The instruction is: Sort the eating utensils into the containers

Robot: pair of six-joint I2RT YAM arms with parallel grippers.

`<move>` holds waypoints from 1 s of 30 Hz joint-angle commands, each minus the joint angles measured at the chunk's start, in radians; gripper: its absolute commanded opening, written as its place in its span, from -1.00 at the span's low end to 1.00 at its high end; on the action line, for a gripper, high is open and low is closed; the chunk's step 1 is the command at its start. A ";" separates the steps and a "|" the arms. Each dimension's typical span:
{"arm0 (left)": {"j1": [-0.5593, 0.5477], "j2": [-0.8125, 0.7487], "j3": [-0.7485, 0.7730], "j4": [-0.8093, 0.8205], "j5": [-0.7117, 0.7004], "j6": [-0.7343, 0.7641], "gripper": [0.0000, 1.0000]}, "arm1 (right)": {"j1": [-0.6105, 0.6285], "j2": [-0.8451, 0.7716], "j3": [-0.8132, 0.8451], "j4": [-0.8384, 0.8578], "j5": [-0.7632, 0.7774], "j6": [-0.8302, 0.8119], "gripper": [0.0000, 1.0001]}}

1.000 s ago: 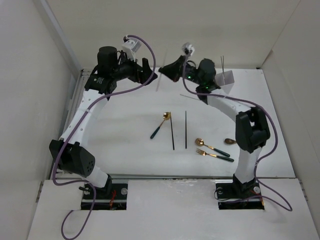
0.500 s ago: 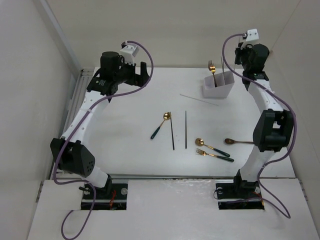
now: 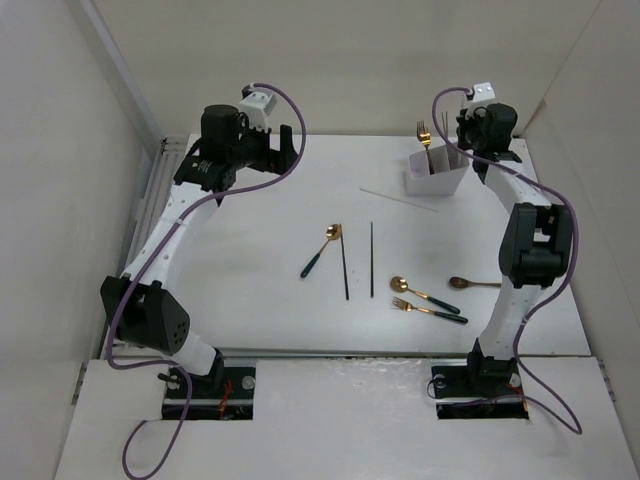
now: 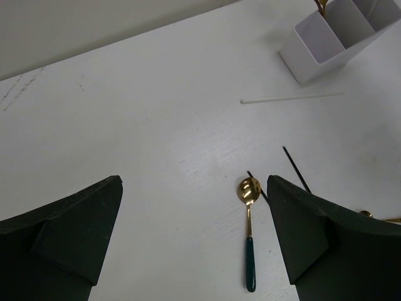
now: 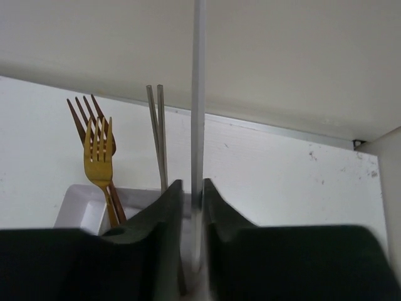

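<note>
My right gripper [image 5: 191, 188] is starting to let go of a thin pale chopstick [image 5: 198, 113], still upright. In the top view it [image 3: 452, 132] hangs just above the white holder [image 3: 420, 183] at the back right. A gold fork [image 5: 100, 157], a brown fork behind it and two silver chopsticks [image 5: 158, 132] stand in the holder [image 5: 78, 207]. My left gripper [image 3: 288, 150] [image 4: 193, 188] is open and empty at the back left, high above a gold spoon with a green handle [image 4: 249, 232] [image 3: 320, 250].
On the table lie a pale chopstick [image 3: 398, 200], two dark chopsticks [image 3: 345, 265] [image 3: 371, 258], two gold spoons [image 3: 420, 293], a gold fork [image 3: 430, 310] and a brown spoon [image 3: 475, 283]. The back wall stands right behind the holder.
My right gripper swung from the middle back, near the left gripper, over to the right and now sits above the holder with the pale chopstick. The left gripper has hardly moved.
</note>
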 commanded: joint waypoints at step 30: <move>-0.004 -0.089 -0.082 0.062 0.007 0.010 1.00 | 0.325 0.141 0.218 -0.436 -0.155 0.034 -0.41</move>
